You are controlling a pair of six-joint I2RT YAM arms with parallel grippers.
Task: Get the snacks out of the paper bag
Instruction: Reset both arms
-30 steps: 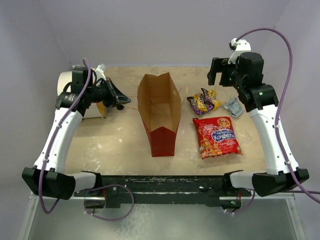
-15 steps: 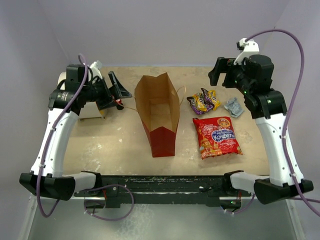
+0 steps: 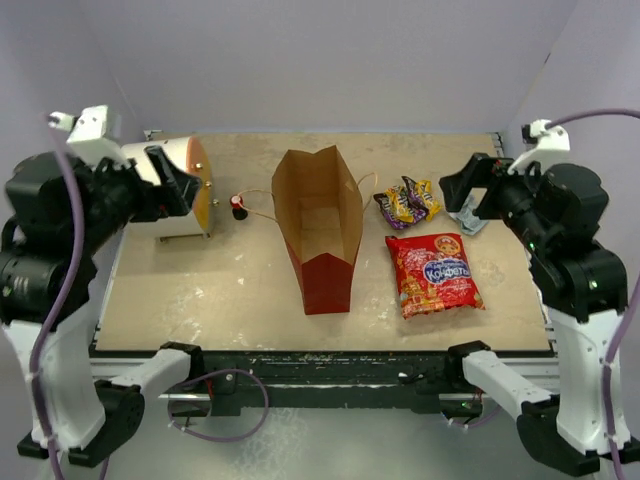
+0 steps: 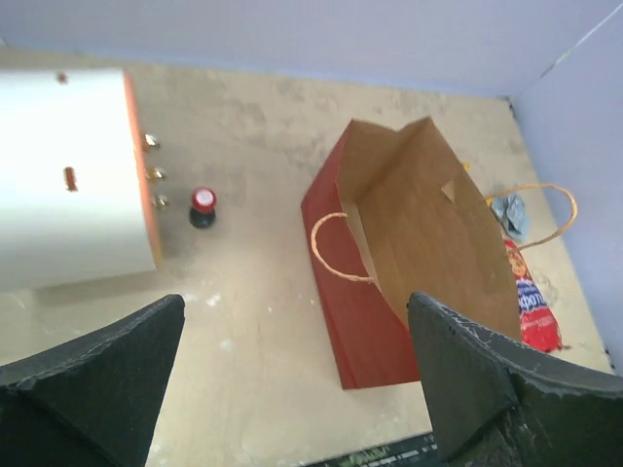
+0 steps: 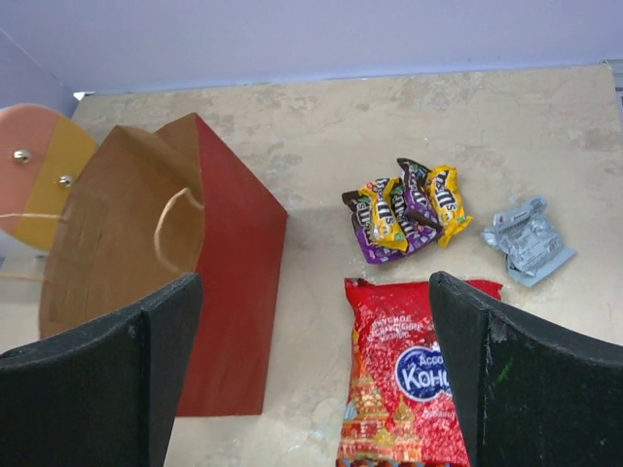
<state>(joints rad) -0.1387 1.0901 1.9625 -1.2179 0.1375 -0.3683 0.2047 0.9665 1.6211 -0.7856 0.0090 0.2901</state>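
- Two grippers hang released, gripping nothing: left end effector and right end effector.
- Bag stands open in the middle of the table.
- Red packet, candy packets and silvery wrapper lie on the table right of the bag, outside it.

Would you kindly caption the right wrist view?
Open red paper bag beside purple-yellow candy packets, silvery wrapper and large red packet.
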